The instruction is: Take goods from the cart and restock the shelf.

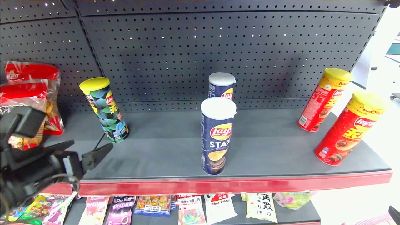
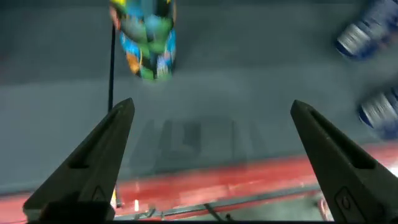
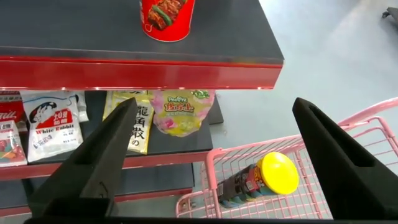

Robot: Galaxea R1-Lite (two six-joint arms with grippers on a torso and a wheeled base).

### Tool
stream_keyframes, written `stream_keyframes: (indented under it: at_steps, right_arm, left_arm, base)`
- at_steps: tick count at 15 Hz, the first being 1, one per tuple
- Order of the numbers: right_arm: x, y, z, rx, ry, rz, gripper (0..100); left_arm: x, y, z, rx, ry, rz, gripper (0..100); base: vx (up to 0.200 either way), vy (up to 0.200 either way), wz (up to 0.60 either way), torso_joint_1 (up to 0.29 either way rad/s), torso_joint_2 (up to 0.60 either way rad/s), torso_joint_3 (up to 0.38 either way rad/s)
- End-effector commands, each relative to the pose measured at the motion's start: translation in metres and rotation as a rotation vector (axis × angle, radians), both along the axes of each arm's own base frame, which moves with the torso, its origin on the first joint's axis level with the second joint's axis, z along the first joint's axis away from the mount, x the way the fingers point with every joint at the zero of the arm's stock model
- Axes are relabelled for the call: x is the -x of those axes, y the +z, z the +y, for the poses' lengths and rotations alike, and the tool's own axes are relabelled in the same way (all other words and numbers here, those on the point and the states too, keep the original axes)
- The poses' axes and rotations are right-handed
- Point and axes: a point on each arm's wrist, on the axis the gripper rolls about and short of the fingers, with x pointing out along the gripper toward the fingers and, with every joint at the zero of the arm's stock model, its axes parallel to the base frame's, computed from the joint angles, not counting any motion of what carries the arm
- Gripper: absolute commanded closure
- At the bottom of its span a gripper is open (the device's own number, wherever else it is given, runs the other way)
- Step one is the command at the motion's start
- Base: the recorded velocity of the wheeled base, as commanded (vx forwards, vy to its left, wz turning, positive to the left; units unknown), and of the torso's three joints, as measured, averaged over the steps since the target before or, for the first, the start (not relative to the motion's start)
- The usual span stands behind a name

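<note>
Left gripper (image 1: 90,145): fingers spread wide, empty, at the red front lip of the shelf (image 1: 218,185).
Right gripper (image 3: 214,104): spread wide, empty, over the pink cart (image 3: 249,149); 1 yellow-lidded canister (image 3: 264,180) inside.
On the shelf, upright: front blue canister (image 1: 217,137), green-patterned canister (image 1: 106,111), near red canister (image 1: 348,129), far red canister (image 1: 325,100), rear blue canister (image 1: 221,86).

The green-patterned can (image 2: 148,43) is smeared in the left wrist view, its top cut off by the edge. The rear blue can (image 1: 221,85) stands half hidden behind the front blue can (image 1: 217,137); both blur and run off the edge in that same view. The right wrist view cuts the red can (image 3: 166,17) down to its base.
</note>
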Motion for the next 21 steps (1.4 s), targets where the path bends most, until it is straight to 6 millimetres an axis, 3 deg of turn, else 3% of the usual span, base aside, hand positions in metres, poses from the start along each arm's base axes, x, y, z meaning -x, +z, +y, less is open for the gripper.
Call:
stream_keyframes:
  at_steps: [1,6,13,21]
  right_arm:
    - [-0.001,0.0,0.0,-0.001,0.006,0.006,0]
    - [-0.002,0.0,0.0,-0.006,0.017,0.012,0]
    - [-0.002,-0.002,0.0,-0.008,0.019,0.021,0]
    - [-0.002,-0.001,0.001,-0.012,0.03,0.011,0]
  left_arm:
    - [-0.076,-0.008,-0.045,-0.005,0.026,0.074,0]
    - [-0.088,-0.019,-0.102,-0.014,-0.11,0.188,0]
    - [-0.091,-0.023,-0.123,-0.066,-0.161,0.296,0]
    - [-0.077,-0.035,-0.147,-0.102,-0.276,0.37,0]
  base:
    - [0.0,0.0,0.0,0.0,0.0,0.0]
    - [0.0,0.0,0.0,0.0,0.0,0.0]
    - [0.0,0.0,0.0,0.0,0.0,0.0]
    - [0.0,0.0,0.0,0.0,0.0,0.0]
